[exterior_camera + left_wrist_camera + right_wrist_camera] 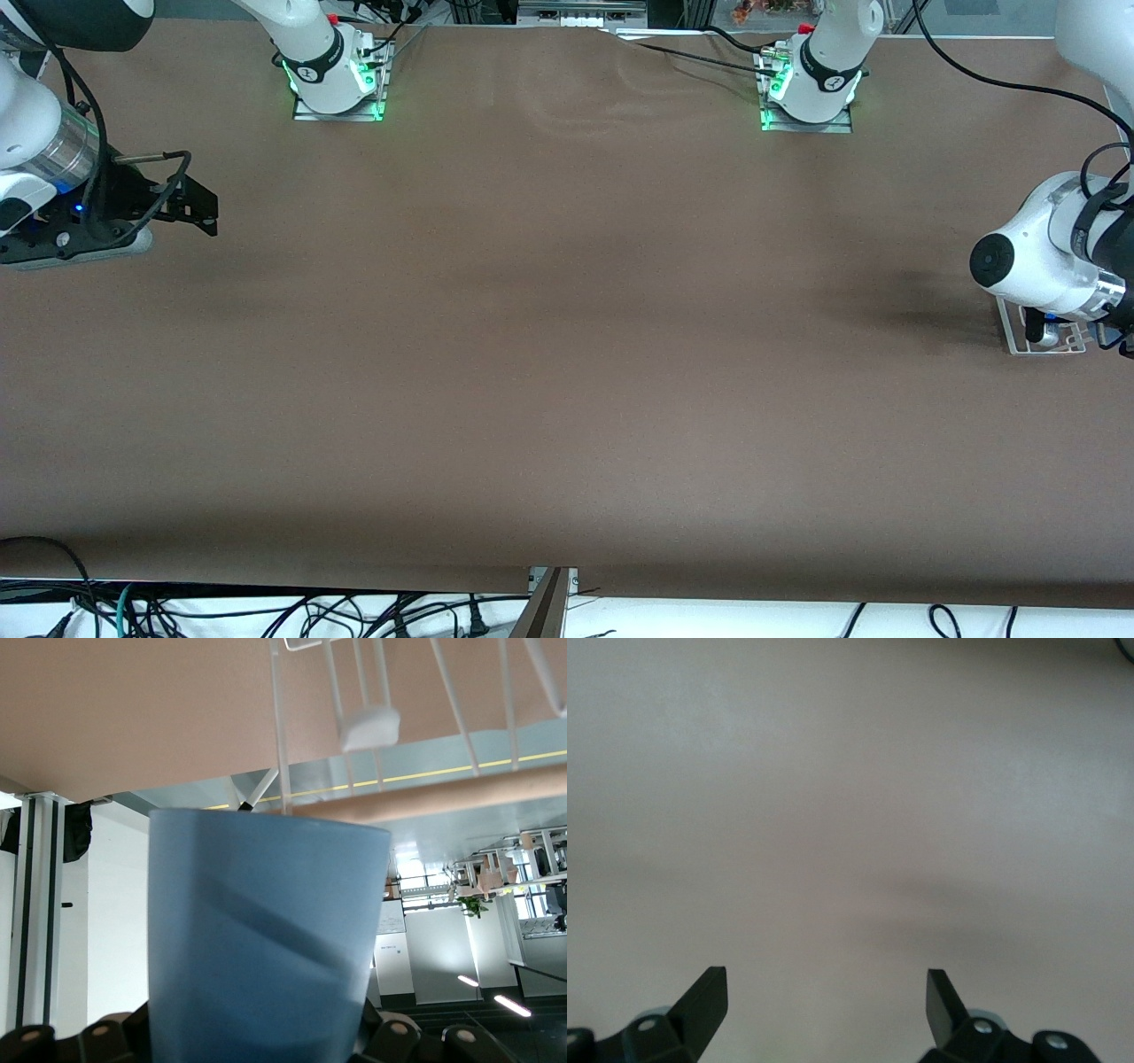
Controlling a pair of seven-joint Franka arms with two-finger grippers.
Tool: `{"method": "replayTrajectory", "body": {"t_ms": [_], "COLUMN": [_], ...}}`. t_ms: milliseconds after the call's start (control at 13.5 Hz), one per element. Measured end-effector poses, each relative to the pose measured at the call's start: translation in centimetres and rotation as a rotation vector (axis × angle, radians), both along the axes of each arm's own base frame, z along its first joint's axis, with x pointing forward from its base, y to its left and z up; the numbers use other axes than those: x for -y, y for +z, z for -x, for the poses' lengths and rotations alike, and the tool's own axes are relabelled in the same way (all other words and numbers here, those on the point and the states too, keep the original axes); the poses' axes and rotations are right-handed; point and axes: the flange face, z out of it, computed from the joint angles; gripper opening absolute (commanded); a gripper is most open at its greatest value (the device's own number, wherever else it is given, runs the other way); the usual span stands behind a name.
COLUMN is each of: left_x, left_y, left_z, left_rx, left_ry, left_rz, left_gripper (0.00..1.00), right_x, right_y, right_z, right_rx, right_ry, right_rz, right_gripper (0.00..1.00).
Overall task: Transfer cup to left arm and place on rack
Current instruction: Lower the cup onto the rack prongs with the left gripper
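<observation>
The light-blue cup (pixel 266 939) fills the left wrist view, mouth toward the table, with my left gripper (pixel 266 1032) shut on its sides. Just past the cup's rim stand the rack's (pixel 354 718) thin wire loops, a white peg and its wooden rail. In the front view the left arm's wrist (pixel 1054 252) hangs over the rack (pixel 1019 341) at the left arm's end of the table and the cup is outside the picture. My right gripper (pixel 205 209) waits open and bare high over the right arm's end; its fingers (pixel 704 1001) are spread above plain brown tabletop.
The brown table (pixel 567 354) runs between the two arms. The arm bases (pixel 337 75) stand along the edge farthest from the camera. Cables (pixel 266 616) hang below the near edge.
</observation>
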Motion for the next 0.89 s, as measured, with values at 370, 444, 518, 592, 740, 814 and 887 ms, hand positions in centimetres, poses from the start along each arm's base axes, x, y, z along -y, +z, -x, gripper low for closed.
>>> {"method": "replayTrajectory", "body": {"t_ms": [370,444,518,592,740,814,887], "left_x": [0.4,0.4,0.4,0.4,0.4,0.4,0.4], "left_y": [-2.0,-2.3,-2.4,-2.4,-2.4,-2.4,-2.4], "left_z": [1.1,1.4,1.4,1.4,1.5,1.5,1.4], "left_rx": [0.024,0.024,0.029,0.035,0.043,0.044,0.042], "left_ry": [0.017,0.019,0.019,0.020,0.023,0.023,0.018], "left_rz": [0.026,0.029,0.027,0.027,0.027,0.027,0.023], "left_gripper": [0.00,0.00,0.00,0.00,0.00,0.00,0.00], "right_x": [0.3,0.7,0.9,0.9,0.9,0.9,0.9], "right_y": [0.0,0.0,0.0,0.0,-0.1,-0.1,-0.1], "right_z": [0.1,0.1,0.1,0.1,0.1,0.1,0.1], "right_rx": [-0.025,-0.025,-0.026,-0.026,-0.026,-0.026,-0.027], "right_ry": [-0.096,-0.104,-0.108,-0.108,-0.107,-0.107,-0.107], "right_rz": [-0.077,-0.080,-0.080,-0.080,-0.080,-0.080,-0.080], "right_gripper": [0.99,0.99,0.99,0.99,0.99,0.99,0.99]}}
